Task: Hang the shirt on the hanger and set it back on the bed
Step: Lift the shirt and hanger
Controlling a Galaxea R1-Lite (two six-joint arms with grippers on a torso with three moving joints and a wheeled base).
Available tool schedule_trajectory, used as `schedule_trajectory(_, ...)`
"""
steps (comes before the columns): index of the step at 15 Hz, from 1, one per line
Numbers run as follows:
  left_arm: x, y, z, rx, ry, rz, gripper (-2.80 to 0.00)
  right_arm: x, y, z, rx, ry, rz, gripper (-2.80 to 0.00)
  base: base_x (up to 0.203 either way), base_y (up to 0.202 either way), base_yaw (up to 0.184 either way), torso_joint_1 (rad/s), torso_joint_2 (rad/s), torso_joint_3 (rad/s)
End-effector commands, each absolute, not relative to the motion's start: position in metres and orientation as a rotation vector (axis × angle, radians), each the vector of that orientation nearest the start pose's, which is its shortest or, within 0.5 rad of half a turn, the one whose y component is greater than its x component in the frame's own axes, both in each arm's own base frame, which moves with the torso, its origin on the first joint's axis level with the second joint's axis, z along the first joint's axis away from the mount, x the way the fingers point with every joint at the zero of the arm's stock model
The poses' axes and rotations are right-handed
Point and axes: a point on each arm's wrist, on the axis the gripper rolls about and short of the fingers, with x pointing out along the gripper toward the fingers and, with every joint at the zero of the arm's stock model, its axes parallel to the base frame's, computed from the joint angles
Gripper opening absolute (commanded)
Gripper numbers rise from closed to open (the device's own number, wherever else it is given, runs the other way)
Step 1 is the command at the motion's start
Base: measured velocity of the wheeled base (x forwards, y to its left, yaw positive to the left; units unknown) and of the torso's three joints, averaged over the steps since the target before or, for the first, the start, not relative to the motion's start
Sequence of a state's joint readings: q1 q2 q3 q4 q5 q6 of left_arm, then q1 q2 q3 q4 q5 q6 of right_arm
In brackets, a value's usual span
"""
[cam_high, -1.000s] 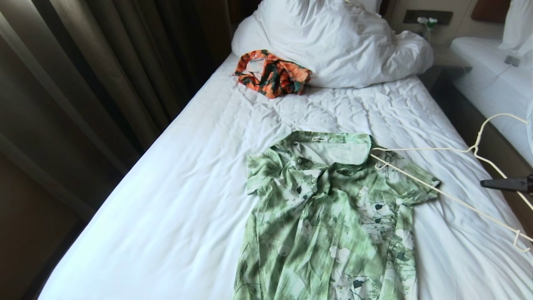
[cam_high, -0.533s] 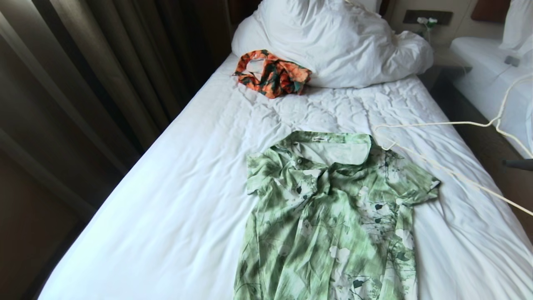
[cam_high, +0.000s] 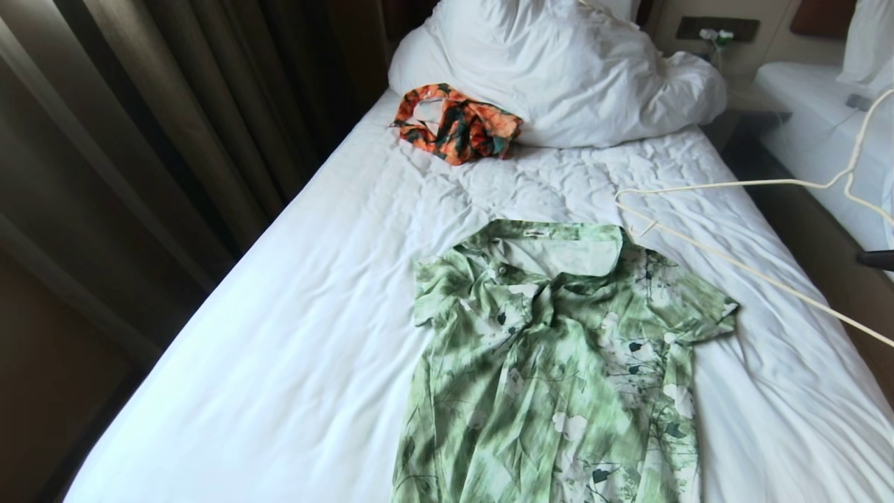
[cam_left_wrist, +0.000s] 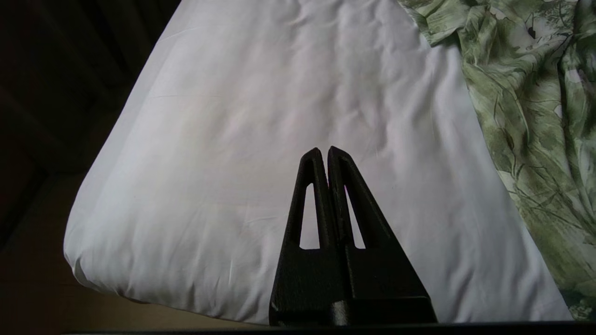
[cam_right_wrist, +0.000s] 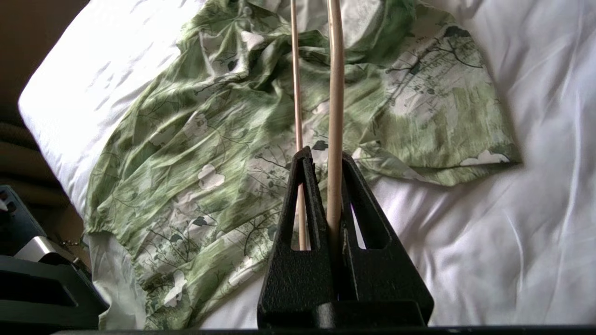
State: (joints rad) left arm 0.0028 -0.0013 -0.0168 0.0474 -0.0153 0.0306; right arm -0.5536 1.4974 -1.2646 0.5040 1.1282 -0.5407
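- Head view: the shirt (cam_high: 559, 363) lies flat on the white sheet of the bed (cam_high: 293, 335), collar toward the far end and its body running off the near edge of the picture.
- The shirt's right short sleeve spreads toward the right side of the bed.
- The hanger (cam_high: 740, 230) is up off the sheet at the right. One pointed end is above the sheet just beyond the collar's right corner, and its two thin cream wires run out to the right edge of the picture.
- The right hand (cam_right_wrist: 326, 156) shows there only as a dark tip at the right edge.
- In the right wrist view its two black fingers (cam_right_wrist: 302, 195) are pinched on a wire of the hanger; the second, thinner wire passes just beside it, behind the slot in one finger. Both wires run out over the shirt below.
- The left hand (cam_left_wrist: 326, 151) is closed with nothing in it, fingertips touching. It is above bare sheet at the near left of the bed, left of the shirt's edge.
- A crumpled orange floral garment (cam_high: 454, 122) lies at the far end, against a large white pillow (cam_high: 573, 70).
- Dark curtains (cam_high: 140, 140) hang along the left side of the bed.
- A second bed (cam_high: 817, 140) is at the far right.
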Motion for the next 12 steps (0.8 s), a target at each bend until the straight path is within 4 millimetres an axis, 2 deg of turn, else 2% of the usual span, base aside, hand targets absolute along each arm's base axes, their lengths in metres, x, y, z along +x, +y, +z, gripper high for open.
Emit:
schedule_trajectory(1,-0.024,0.0,0.075,0.03,0.03,-0.013,-2.8,0.204,-0.093,0.276,0.025,0.279,0.744,-2.8,0.0,0.0,0.0,0.0,0.0,0.0)
schedule_trajectory(4,-0.024,0.0,0.075,0.03,0.03,-0.013,-2.8,0.207,-0.077,0.279,0.001,0.253,0.833,-2.8,0.0,0.0,0.0,0.0,0.0,0.0)
schedule_trajectory(7,-0.024,0.0,0.075,0.03,0.03,-0.013,-2.8,0.228,-0.064,0.269,0.01,0.268,0.929,-2.8,0.0,0.0,0.0,0.0,0.0,0.0)
schedule_trajectory(10,-0.024,0.0,0.075,0.03,0.031,-0.012,-2.8,0.253,-0.064,0.258,-0.01,0.21,1.001,-2.8,0.0,0.0,0.0,0.0,0.0,0.0)
schedule_trajectory(12,-0.024,0.0,0.075,0.03,0.03,-0.013,-2.8,0.253,-0.06,0.253,0.039,0.172,1.098,-2.8,0.0,0.0,0.0,0.0,0.0,0.0)
